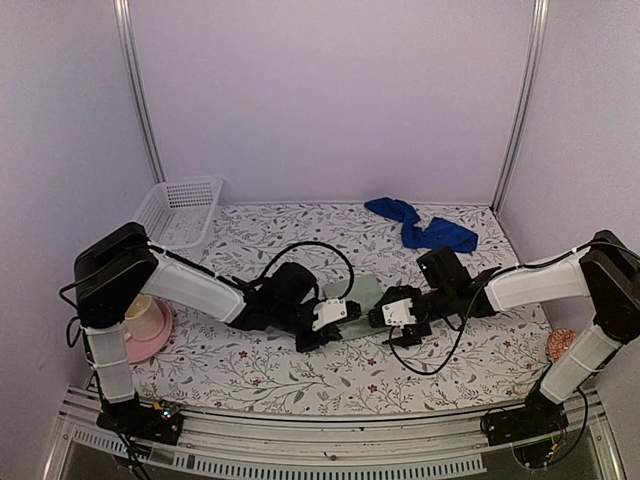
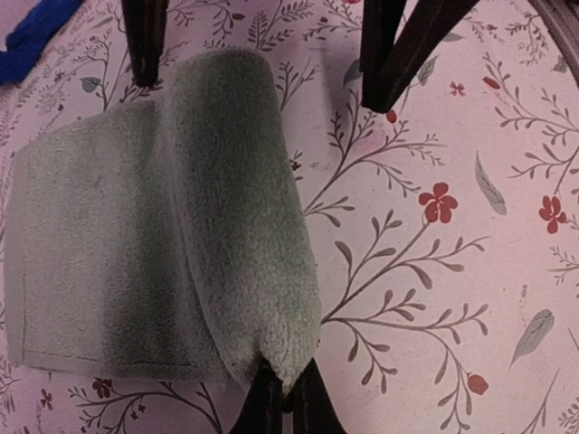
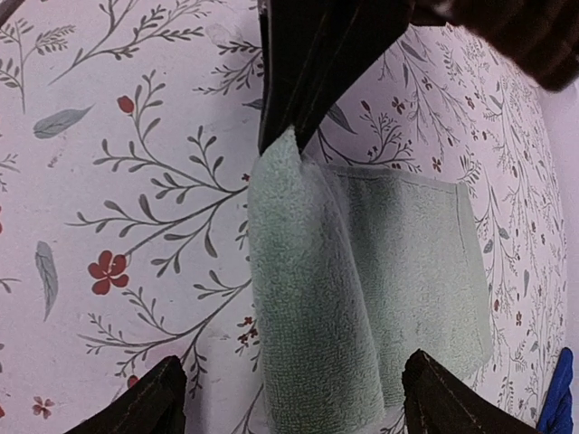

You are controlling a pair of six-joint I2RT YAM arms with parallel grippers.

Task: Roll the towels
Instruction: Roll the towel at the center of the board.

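1. The pale sage-green cloth towel lies near the middle of the flower-printed bench, between my two arms. One edge is turned over into a thick, loose roll. The rest lies flat beside it as a single layer.
2. My left claw is clenched on one end of that roll, pinching the cloth right at its tip.
3. My right claw is released. Its jaws stand wide apart, one on each side of the roll's other end, and they grasp nothing.
4. The long royal-blue cloth towel lies crumpled at the far right of the bench, well apart from both claws and not yet rolled.
5. I judge the step in hand to be the first turn of the green towel's roll. A good part of it is flat, so the task is early on.
6. The next move, as I read it, calls for the right claw to close on its end of the roll, level with the left. Both ends can then turn together over the flat part.
7. If only one end is driven, I expect the limp cloth to twist into a cone or slump open.
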